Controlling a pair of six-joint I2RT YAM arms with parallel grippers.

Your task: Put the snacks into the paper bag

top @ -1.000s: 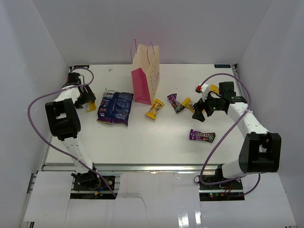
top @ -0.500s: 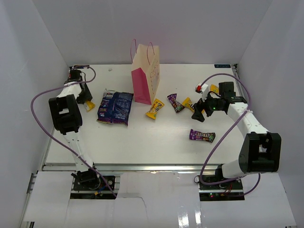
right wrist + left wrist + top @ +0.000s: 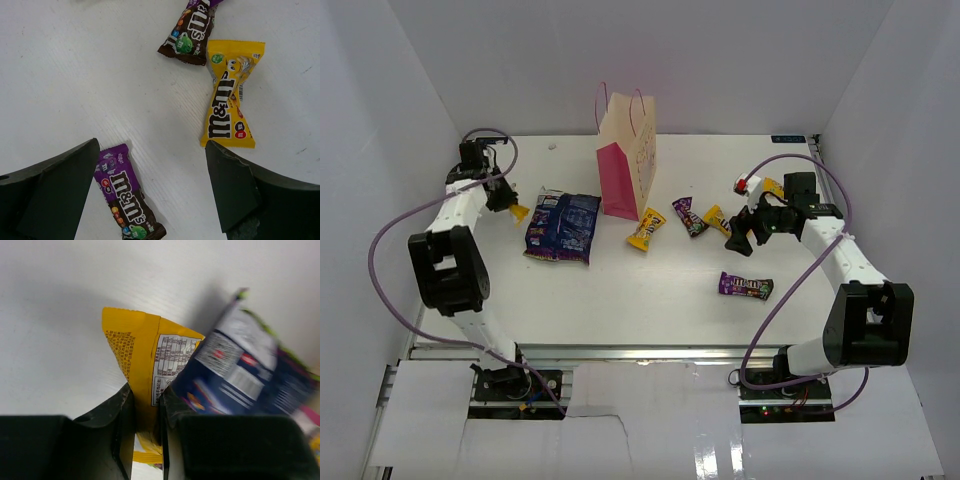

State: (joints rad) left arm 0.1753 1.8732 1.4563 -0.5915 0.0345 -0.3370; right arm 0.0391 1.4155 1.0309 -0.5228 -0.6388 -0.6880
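Left pincer (image 3: 146,400): clamps one end of yellow packet (image 3: 145,352), long axis running straight out from jaws. Notes paper bag (image 3: 628,165) upright at roughly 3 o'clock from grip in top view, blue snack bag (image 3: 563,227) lying partway between. Right pincer (image 3: 151,165): spread wide, empty.

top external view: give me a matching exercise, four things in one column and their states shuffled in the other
1. cream and pink paper gift bag
2. large flat blue snack bag
3. yellow glossy candy packet at the far left
4. right gripper

a. pinched in the left gripper
b. open, holding nothing
c. standing upright
d. lying flat, left of the gift bag

Pairs: 1-c, 2-d, 3-a, 4-b
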